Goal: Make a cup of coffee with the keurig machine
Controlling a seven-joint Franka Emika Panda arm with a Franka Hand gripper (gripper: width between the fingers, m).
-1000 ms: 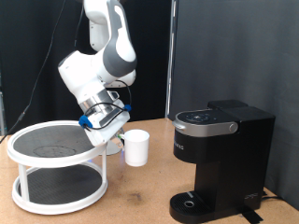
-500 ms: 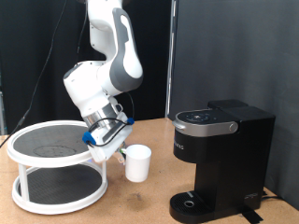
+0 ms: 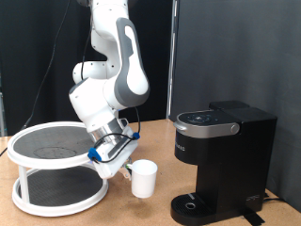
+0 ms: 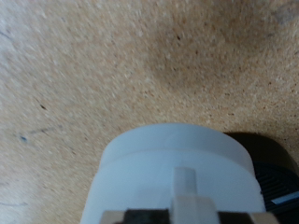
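The white cup (image 3: pixel 143 178) hangs low over the cork tabletop, just to the exterior view's left of the keurig machine (image 3: pixel 224 155). My gripper (image 3: pixel 118 166) is shut on the cup's handle side and carries it upright. In the wrist view the cup (image 4: pixel 168 168) fills the lower part of the picture, with its handle (image 4: pixel 187 184) running into my fingers at the frame's edge. The black machine stands with its lid closed, and its round drip tray (image 3: pixel 193 203) is bare.
A white round two-tier rack (image 3: pixel 55 193) stands at the exterior view's left, close behind my arm. A black curtain hangs behind the table. A dark edge (image 4: pixel 283 182) shows beside the cup in the wrist view.
My gripper has moved down and towards the exterior view's right with the cup, away from the rack and closer to the machine's drip tray.
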